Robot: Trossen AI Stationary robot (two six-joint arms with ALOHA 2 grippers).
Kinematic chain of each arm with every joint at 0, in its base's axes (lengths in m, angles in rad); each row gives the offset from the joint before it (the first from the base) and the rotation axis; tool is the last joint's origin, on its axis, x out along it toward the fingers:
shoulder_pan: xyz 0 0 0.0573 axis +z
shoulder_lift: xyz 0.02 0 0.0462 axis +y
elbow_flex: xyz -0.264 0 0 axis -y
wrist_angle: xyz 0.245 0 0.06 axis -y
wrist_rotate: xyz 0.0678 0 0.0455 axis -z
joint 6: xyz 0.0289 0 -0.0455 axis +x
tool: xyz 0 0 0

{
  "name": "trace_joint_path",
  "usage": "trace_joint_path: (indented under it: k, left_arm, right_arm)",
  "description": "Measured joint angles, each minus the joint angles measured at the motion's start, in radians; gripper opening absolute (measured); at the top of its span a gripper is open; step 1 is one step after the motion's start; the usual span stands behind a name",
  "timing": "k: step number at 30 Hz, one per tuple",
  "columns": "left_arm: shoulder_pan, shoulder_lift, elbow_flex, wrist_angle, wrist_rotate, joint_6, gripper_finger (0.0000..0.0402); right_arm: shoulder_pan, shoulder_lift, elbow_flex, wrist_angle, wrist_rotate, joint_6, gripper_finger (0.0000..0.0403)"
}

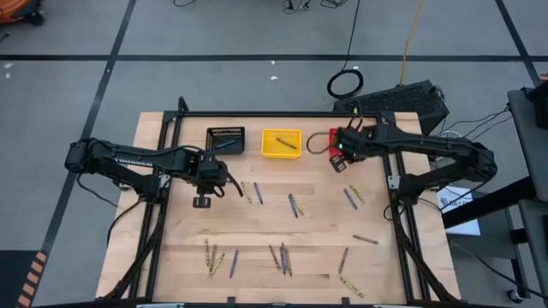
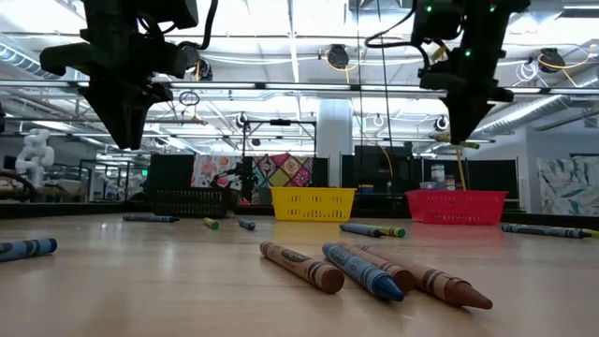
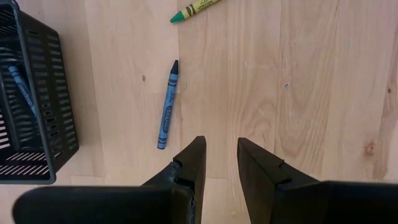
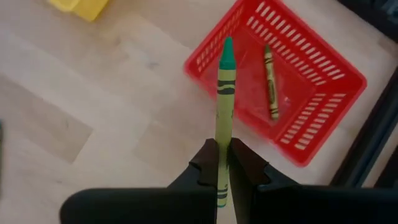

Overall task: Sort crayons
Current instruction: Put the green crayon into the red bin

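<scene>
Low view: red bin (image 2: 456,206) hides contents.

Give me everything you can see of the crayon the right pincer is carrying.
The green crayon is a thin stick with a green pointed tip and a yellow-green paper wrapper printed with dark bands. It looks whole. The right pincer is shut on its lower half, so the tip juts forward past the fingers. It hangs in the air above the near edge of the red bin, touching only the fingers. One similar crayon already lies in that bin.
</scene>
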Motion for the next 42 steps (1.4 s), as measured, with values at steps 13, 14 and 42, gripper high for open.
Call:
trace_joint_path:
  k: [13,14,42]
  left_arm:
    - [0.0,0.0,0.0,0.0,0.0,0.002,0.0086]
    - [0.0,0.0,0.0,0.0,0.0,0.002,0.0086]
    - [0.0,0.0,0.0,0.004,0.0,0.026,0.0086]
  right_arm:
    - [-0.239,0.066,0.001,0.076,-0.062,-0.178,0.0]
    - [-0.25,0.084,0.001,0.082,-0.062,-0.189,0.0]
    - [-0.372,0.286,0.001,0.178,-0.139,-0.307,0.002]
